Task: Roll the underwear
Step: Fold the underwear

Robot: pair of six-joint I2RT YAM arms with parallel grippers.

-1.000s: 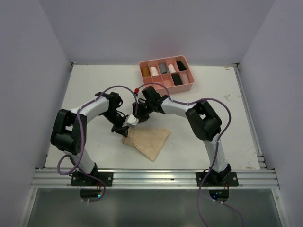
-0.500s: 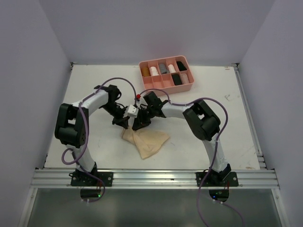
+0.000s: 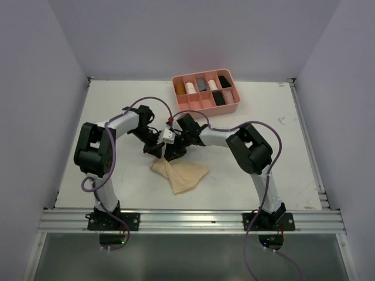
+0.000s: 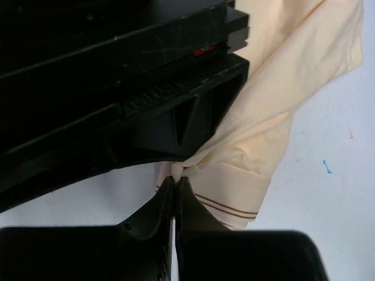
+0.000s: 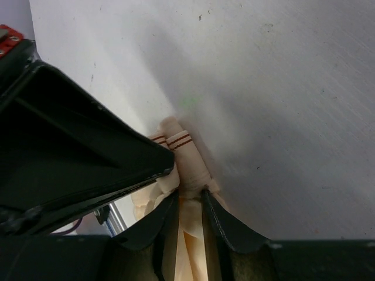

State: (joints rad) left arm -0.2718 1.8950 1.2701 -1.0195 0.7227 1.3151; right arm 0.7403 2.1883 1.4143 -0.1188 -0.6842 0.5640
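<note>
The pale tan underwear lies on the white table, its upper left edge gathered under both grippers. My left gripper is shut, pinching a small fold of the underwear at its fingertips, just above the waistband with two brown stripes. My right gripper sits close beside it, partly open around a thicker bunched roll of the same underwear, which fills the gap between its fingers. In each wrist view the other gripper's black body blocks much of the cloth.
A pink divided tray stands at the back of the table, with rolled cloths of several colours in its compartments. The two arms' purple cables arch over the table's middle. A metal rail runs along the near edge.
Both grippers have closed in on each other over the underwear's upper left edge, the right one coming down. The cloth has drawn in and bunched narrower.
</note>
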